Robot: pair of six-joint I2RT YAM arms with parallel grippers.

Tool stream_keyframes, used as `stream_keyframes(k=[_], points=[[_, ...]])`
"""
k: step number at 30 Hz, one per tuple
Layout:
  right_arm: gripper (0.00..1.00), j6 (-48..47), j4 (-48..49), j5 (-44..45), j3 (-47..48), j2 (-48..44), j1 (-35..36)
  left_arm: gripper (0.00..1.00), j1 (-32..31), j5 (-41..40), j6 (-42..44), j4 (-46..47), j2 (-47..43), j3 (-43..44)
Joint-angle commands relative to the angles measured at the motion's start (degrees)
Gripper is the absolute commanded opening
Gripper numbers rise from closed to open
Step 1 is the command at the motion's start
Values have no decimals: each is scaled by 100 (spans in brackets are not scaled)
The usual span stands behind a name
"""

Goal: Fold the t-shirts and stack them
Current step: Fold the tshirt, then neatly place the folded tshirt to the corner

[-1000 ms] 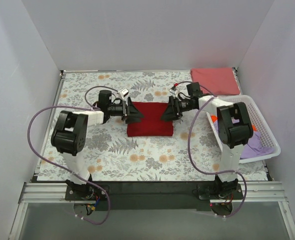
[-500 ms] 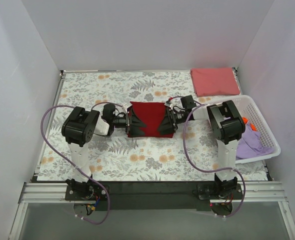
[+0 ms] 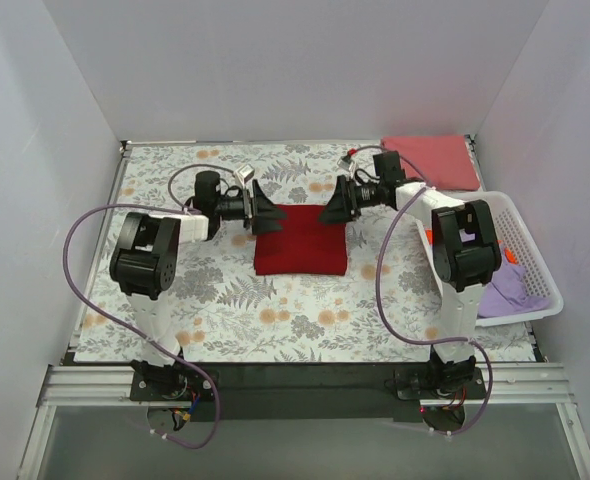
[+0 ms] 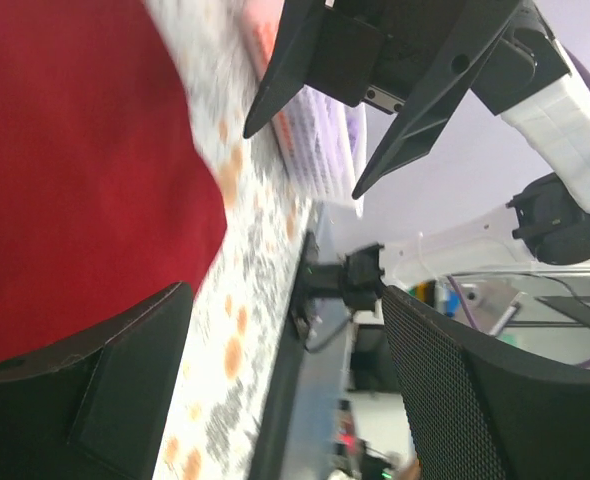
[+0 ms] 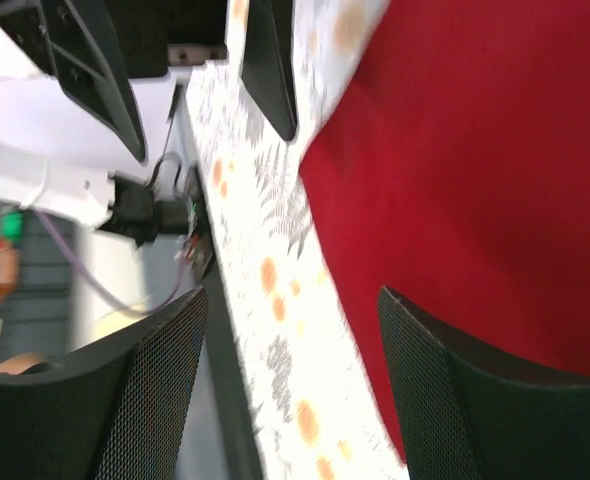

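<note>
- My left arm stands with its elbow raised at the near left, and the forearm reaches right and away toward the middle of the tabletop [image 3: 225, 310].
- My left tool [image 3: 268, 212] points to the right, low over the flower print, at the far left corner of the crimson shirt [image 3: 300, 245].
- Its fingers are spread wide with nothing between them; its wrist view shows the red fabric and the print past them.
- My right arm mirrors it: the elbow is up beside the basket [image 3: 535, 262], and the forearm runs left and away.
- My right tool [image 3: 331, 208] points to the left at the far right corner of the same shirt, facing the left tool across the shirt's far edge.
- It too gapes wide and grips nothing.
- Both wrists are rolled, so in each wrist view the tabletop runs up and down the picture.
- Neither tool's fingertips touch the fabric.
- The crimson shirt lies folded into a flat rectangle in the middle of the tabletop.
- The pink shirt [image 3: 430, 162] lies folded in the far right corner, well apart from the crimson one.
- The lavender shirt [image 3: 510, 290] sits crumpled in the basket at the right edge.
</note>
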Motion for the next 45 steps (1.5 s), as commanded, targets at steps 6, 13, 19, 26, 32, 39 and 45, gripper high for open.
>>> stream_keyframes(k=[6, 13, 19, 26, 32, 39, 45], points=[[73, -298, 18, 926, 1612, 1359, -146, 73, 151, -648, -100, 406, 1417, 1712], [72, -579, 88, 2077, 2175, 2117, -156, 72, 423, -1035, -109, 451, 2209, 2214], [73, -658, 194, 2316, 2719, 2240, -41, 72, 757, -1141, 374, 20, 2114, 2336], [78, -728, 10, 2333, 3178, 960, -32, 82, 512, -1263, 2972, -1882, 498, 2284], [78, -1133, -798, 3500, 2344, -438, -59, 86, -890, -3212, 6813, -3004, -1076, 1339], [79, -887, -1686, 5170, 1325, -1336, -146, 76, -2669, -4523, 8960, -1986, -1526, 123], [80, -808, -1757, 4979, 524, -1671, -366, 64, -3417, -5016, 9646, -1141, -877, -62]])
